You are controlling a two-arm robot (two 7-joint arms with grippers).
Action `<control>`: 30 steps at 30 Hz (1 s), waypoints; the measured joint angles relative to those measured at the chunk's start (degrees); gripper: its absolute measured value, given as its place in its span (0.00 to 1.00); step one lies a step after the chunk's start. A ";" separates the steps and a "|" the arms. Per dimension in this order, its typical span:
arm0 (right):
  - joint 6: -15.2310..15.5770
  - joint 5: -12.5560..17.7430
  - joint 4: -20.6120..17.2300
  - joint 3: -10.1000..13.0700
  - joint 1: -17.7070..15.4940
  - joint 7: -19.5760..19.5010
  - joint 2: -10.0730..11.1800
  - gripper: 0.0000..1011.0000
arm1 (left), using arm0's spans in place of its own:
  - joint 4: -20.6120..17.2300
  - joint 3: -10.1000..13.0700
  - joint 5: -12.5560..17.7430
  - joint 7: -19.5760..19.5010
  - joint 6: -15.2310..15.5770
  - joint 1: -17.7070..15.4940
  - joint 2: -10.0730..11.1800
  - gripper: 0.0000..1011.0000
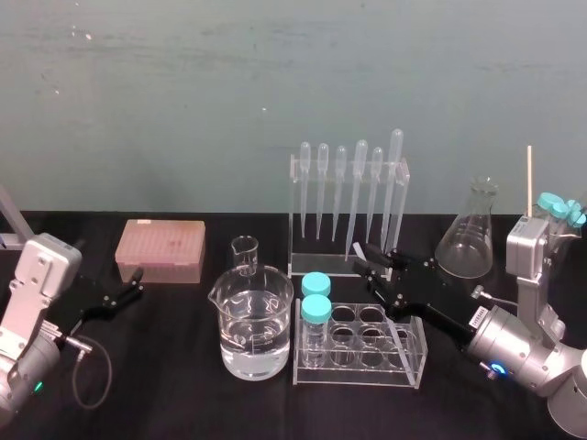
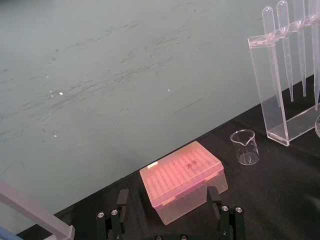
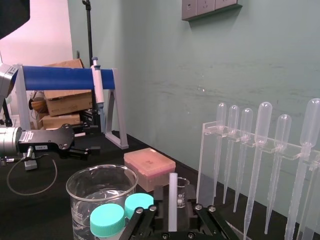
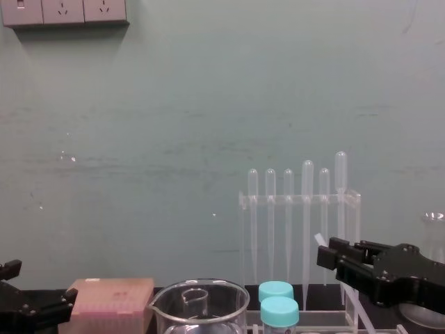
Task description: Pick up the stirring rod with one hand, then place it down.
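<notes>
Head view is showing the stirring rod [image 1: 395, 330] sitting tilted between the fingers of the right end effector [image 1: 376, 270]. Its upper end is poking out past the fingertips toward the pipette rack [image 1: 350, 197], and its lower end is slanting down over the right part of the test tube rack [image 1: 353, 376]. Cannot tell whether that lower end is touching the rack. The right end effector is reaching in from the right, between the pipette rack and the test tube rack. Its fingers are drawn in narrow and are opening to let go of the rod near its upper end. Right wrist view is showing the stirring rod [image 3: 173, 200] running straight up the middle of the grip, with black fingers [image 3: 144, 221] on both sides of it. Two teal-capped tubes [image 3: 106, 220] and the large beaker [image 3: 100, 187] are sitting just beyond. Chest view is catching the right end effector [image 4: 328, 254] hanging in front of the pipette rack [image 4: 299, 198], to the right of the capped tubes. The left end effector [image 1: 136, 282] is idling low over the table [image 1: 183, 367] at the left, just beside the pink tip box [image 1: 160, 249]. Left wrist view is showing its fingers [image 2: 121, 200] spread wide, gripping nothing, with the tip box [image 2: 182, 180] lying ahead of them. The large beaker [image 1: 255, 321], holding water, is standing between the tip box and the test tube rack.
</notes>
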 joint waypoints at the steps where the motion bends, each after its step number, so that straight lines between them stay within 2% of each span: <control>1: 0.00 0.00 -0.01 0.00 0.00 0.00 0.00 0.27 | 0.00 0.00 0.00 0.00 0.00 0.00 0.00 0.99; 2: -0.01 0.00 0.00 0.00 0.00 0.00 0.00 0.29 | 0.00 0.00 0.00 0.00 0.00 0.00 0.00 0.99; 3: -0.01 0.00 0.00 0.00 0.00 0.00 0.00 0.35 | 0.00 0.00 0.00 0.00 0.00 0.00 0.00 0.99; 9: -0.02 0.00 -0.01 0.00 0.00 0.00 0.00 0.51 | 0.00 0.00 0.00 0.00 0.00 0.00 0.00 0.99; 11: -0.02 0.00 0.00 0.00 0.00 0.00 0.00 0.61 | 0.00 0.00 0.00 0.00 0.00 0.00 0.00 0.99; 13: -0.02 0.00 -0.01 0.00 0.00 0.00 0.00 0.64 | 0.00 0.00 0.00 0.00 0.00 0.00 0.00 0.99; 14: -0.02 0.00 -0.01 0.00 0.00 0.00 0.00 0.71 | 0.00 0.00 0.00 0.00 0.00 0.00 0.00 0.99; 17: -0.02 0.00 -0.01 0.00 0.00 0.00 0.00 0.76 | 0.00 0.00 0.00 0.00 0.00 0.00 0.00 0.99; 18: -0.02 0.00 -0.01 0.00 0.00 0.00 0.00 0.82 | 0.00 0.00 0.00 0.00 0.00 0.00 0.00 0.99; 22: -0.02 0.01 -0.01 0.00 0.00 0.00 0.00 0.92 | 0.00 0.00 0.00 0.00 0.00 0.00 0.00 0.99; 24: -0.02 0.00 -0.01 0.00 0.00 0.00 0.00 0.95 | 0.00 0.00 0.00 0.00 0.00 0.00 0.00 0.99; 25: -0.02 0.00 0.00 0.00 0.00 0.00 0.00 0.99 | 0.00 0.00 0.00 0.00 0.00 0.00 0.00 0.99; 30: -1.10 0.03 -0.09 0.34 -0.06 -0.20 -0.11 0.99 | 0.00 0.00 0.00 0.00 0.00 0.00 0.00 0.99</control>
